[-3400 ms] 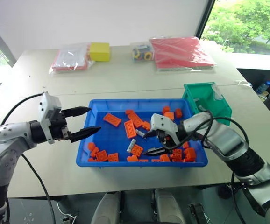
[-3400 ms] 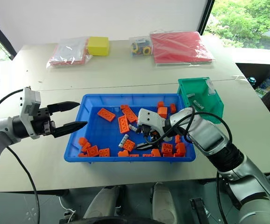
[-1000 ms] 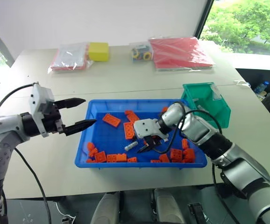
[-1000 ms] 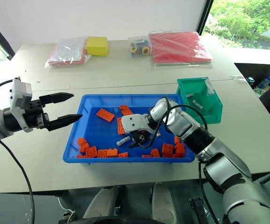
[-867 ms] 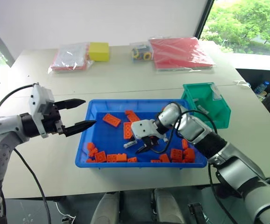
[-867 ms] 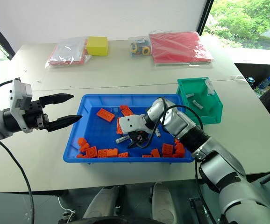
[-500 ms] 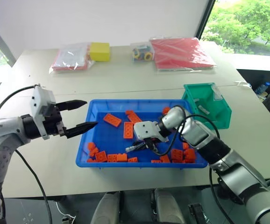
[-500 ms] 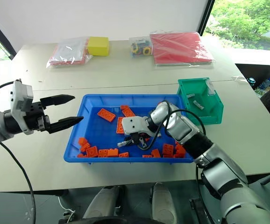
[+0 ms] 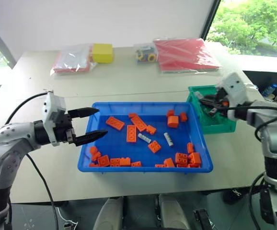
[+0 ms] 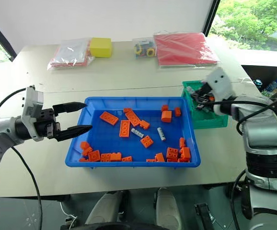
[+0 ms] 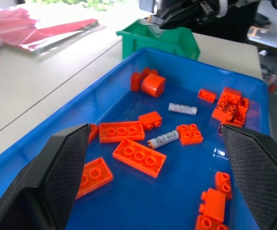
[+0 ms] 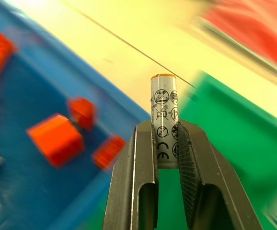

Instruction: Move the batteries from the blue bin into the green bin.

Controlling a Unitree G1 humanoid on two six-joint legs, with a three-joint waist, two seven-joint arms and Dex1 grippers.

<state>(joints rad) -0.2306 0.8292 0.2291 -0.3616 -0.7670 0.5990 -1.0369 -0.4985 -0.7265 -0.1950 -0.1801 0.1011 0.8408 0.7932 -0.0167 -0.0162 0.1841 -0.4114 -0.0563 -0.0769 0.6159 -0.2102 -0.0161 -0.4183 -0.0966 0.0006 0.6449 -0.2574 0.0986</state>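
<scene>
between right gripper (image 12: 166, 143) jaws, battery (image 12: 164, 112), above green bin (image 12: 234, 139)

blue bin (image 9: 96, 163), green bin (image 9: 218, 125), orange bricks (image 9: 132, 133)

1. Pale beige table (image 9: 129, 81), seam line running across its middle.
2. Blue bin (image 9: 145, 165) resting near the front edge.
3. Green bin (image 9: 221, 125) just beside the blue one, on the right.
4. Yellow box (image 9: 102, 52) at the back.
5. Clear bag (image 9: 71, 60) touching that box on the left.
6. Small bag of rings (image 9: 145, 52) and red packet (image 9: 184, 53) farther right, side by side.
</scene>
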